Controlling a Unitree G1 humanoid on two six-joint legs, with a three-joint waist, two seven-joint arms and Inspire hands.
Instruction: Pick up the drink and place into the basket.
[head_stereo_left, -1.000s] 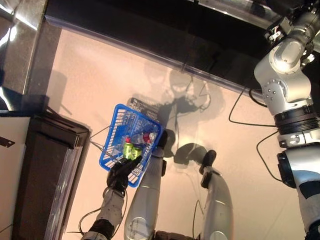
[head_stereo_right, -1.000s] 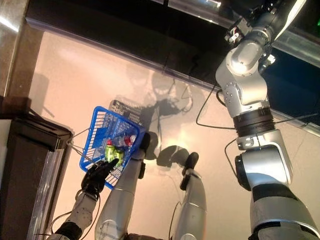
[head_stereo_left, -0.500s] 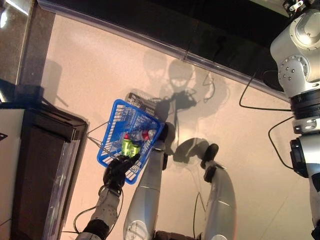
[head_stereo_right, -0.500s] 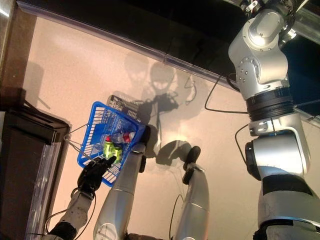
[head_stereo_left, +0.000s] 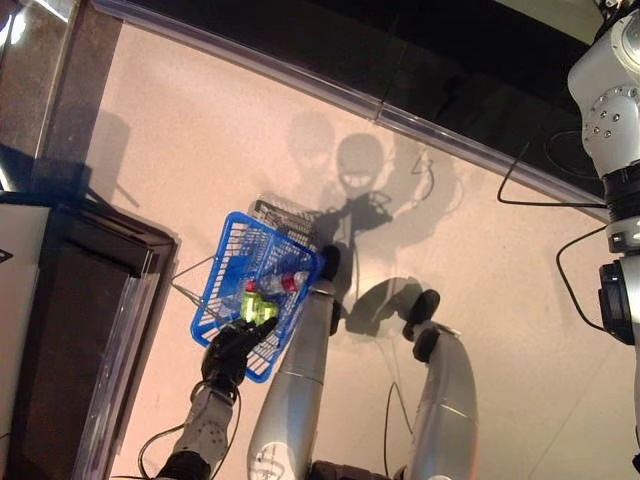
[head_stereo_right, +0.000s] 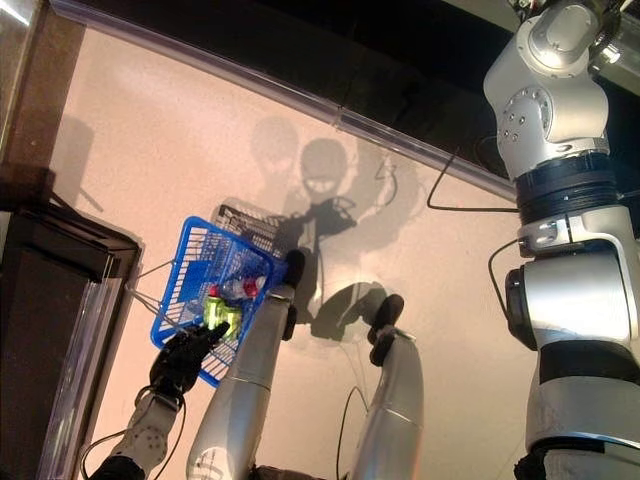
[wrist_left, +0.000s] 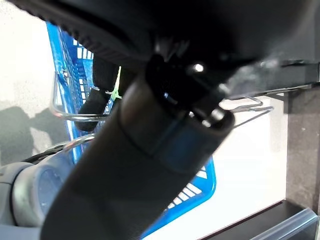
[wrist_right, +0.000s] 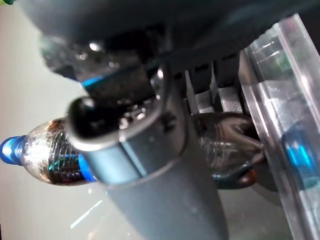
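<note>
The right hand (wrist_right: 150, 150) is wrapped around a dark drink bottle (wrist_right: 55, 150) with a blue cap, beside a clear shelf edge (wrist_right: 280, 100). The left hand (head_stereo_left: 232, 345) grips the blue basket (head_stereo_left: 225, 290) by its wire handle (wrist_left: 75, 116); bottles (head_stereo_left: 262, 295) lie inside.

The basket (head_stereo_left: 232, 290) is showing glossy blue plastic lattice with thin shiny metal wire handles (wrist_left: 75, 116). The bottle (wrist_right: 50, 152) is looking like clear, ribbed, glossy plastic, and the floor (head_stereo_left: 200, 140) is appearing smooth and matt.
</note>
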